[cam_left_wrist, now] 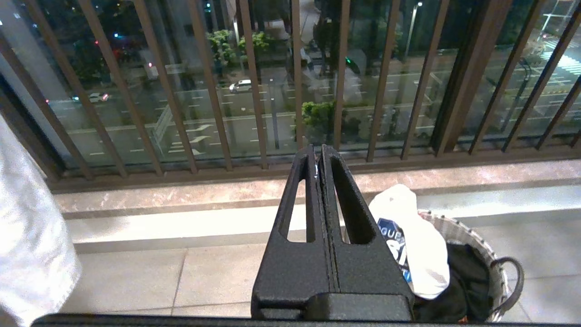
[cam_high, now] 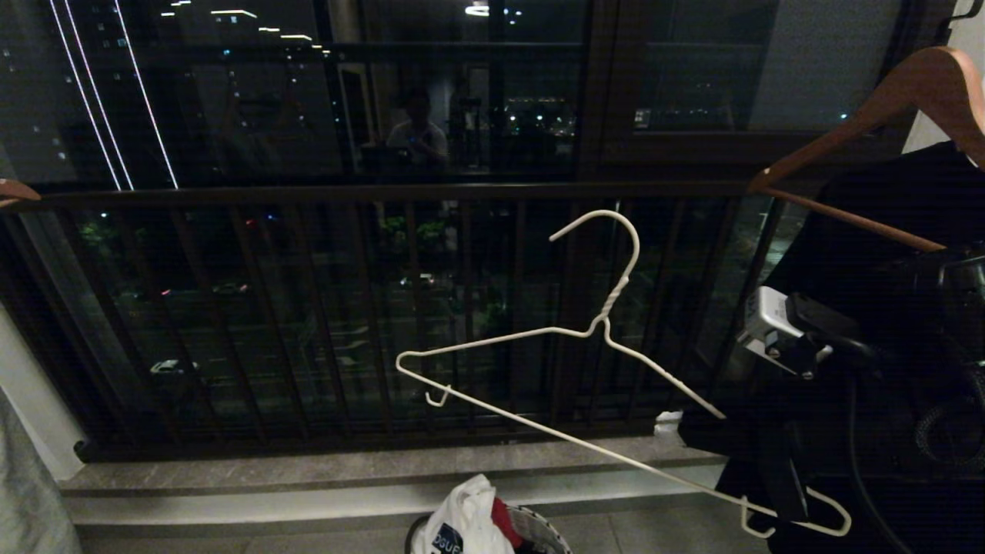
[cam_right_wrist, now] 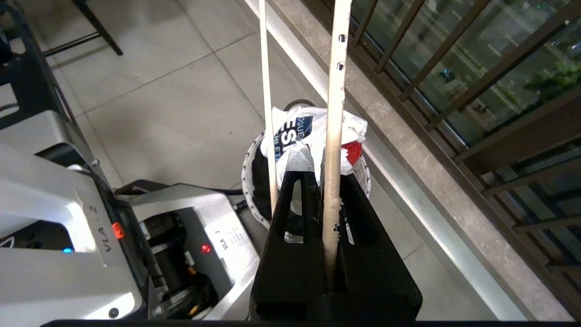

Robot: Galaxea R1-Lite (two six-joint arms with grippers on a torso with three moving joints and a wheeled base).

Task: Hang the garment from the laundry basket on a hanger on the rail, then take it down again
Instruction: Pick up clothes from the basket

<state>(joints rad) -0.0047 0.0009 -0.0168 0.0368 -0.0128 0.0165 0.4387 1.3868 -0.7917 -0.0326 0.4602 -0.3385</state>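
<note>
Above the laundry basket (cam_right_wrist: 363,179) on the floor, the right end effector (cam_right_wrist: 330,181) is clamped on the hanger (cam_high: 608,308) — tilted. The garment (cam_left_wrist: 415,236) lies heaped over the basket's rim; the left end effector (cam_left_wrist: 319,156) is pressed together, empty.

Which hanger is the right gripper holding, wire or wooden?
The thin cream-white wire hanger, clamped in the right gripper. The thick brown wooden hanger hangs untouched, bare.
</note>
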